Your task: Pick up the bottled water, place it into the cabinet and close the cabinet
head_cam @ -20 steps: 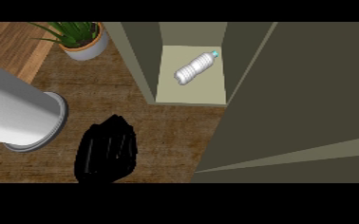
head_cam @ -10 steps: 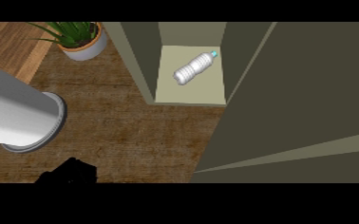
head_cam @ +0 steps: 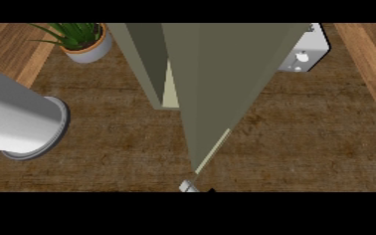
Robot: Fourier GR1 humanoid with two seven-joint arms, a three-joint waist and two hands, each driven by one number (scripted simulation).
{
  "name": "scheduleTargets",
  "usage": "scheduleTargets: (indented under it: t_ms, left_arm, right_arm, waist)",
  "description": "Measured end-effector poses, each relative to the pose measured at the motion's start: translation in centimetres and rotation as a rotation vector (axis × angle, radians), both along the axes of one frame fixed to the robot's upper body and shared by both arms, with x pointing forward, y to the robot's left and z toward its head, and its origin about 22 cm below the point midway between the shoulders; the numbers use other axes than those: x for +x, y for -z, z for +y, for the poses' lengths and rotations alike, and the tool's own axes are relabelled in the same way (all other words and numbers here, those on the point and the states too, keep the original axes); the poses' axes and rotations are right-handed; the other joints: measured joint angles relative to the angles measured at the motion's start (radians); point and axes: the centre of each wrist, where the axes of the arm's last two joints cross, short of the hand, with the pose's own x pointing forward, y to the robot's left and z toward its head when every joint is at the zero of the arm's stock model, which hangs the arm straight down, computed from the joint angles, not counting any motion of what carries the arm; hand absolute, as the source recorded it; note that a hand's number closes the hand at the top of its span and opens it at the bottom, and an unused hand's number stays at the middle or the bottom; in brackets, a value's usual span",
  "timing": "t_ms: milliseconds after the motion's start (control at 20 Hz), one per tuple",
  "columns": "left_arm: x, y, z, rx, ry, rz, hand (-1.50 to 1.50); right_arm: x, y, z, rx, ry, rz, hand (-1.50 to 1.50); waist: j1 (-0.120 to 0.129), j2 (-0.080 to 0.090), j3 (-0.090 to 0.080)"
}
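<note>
The cabinet's olive door stands swung across the opening and hides nearly all of the inside. Only a thin strip of the pale shelf shows beside the cabinet's left wall. The bottled water is hidden behind the door. The door's lower corner ends just above the view's lower edge, with a small light piece below it. Right beside it a small black tip of my right hand pokes up; the rest of the hand is cut off. A grey-white cylinder with a round base stands at the left; my left hand is out of view.
A potted plant stands at the back left on the brown counter. A white box with knobs sits behind the door at the upper right. Pale wood strips run along both side edges.
The door has swung left across the cabinet's opening, covering the bottle that lay on the shelf. The black hand at lower left dropped out of view.
</note>
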Motion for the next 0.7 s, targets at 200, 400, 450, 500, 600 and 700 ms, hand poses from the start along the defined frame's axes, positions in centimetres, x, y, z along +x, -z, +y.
scheduleTargets:
  t_ms: [200,400,450,500,600,700]
  left_arm:
    - [-1.5,0.2,1.7,0.003,-0.010,0.002,1.50]
    - [-2.3,0.0,3.2,0.003,-0.019,0.002,1.50]
    - [-2.5,0.1,3.7,0.005,-0.023,-0.001,1.50]
    - [-2.8,0.1,4.1,0.005,-0.027,-0.005,1.50]
    - [-3.5,0.1,4.4,0.009,-0.031,-0.006,1.50]
    - [-3.9,0.0,5.2,0.009,-0.027,-0.006,1.50]
  right_arm:
    - [2.7,-1.3,1.9,0.020,0.028,0.018,1.50]
    - [6.2,-2.7,2.6,0.019,0.049,0.030,1.50]
    - [7.1,-2.7,2.7,0.014,0.054,0.033,1.50]
    - [7.9,-2.7,2.7,0.010,0.058,0.036,1.50]
    - [9.4,-2.8,3.1,0.004,0.067,0.042,1.50]
    - [11.3,-3.0,3.0,0.001,0.075,0.046,1.50]
  waist:
    - [0.001,0.002,0.001]
    - [-0.001,0.005,0.001]
    - [-0.001,0.005,0.001]
    - [-0.002,0.005,0.002]
    - [-0.002,0.005,0.002]
    - [-0.001,0.006,0.002]
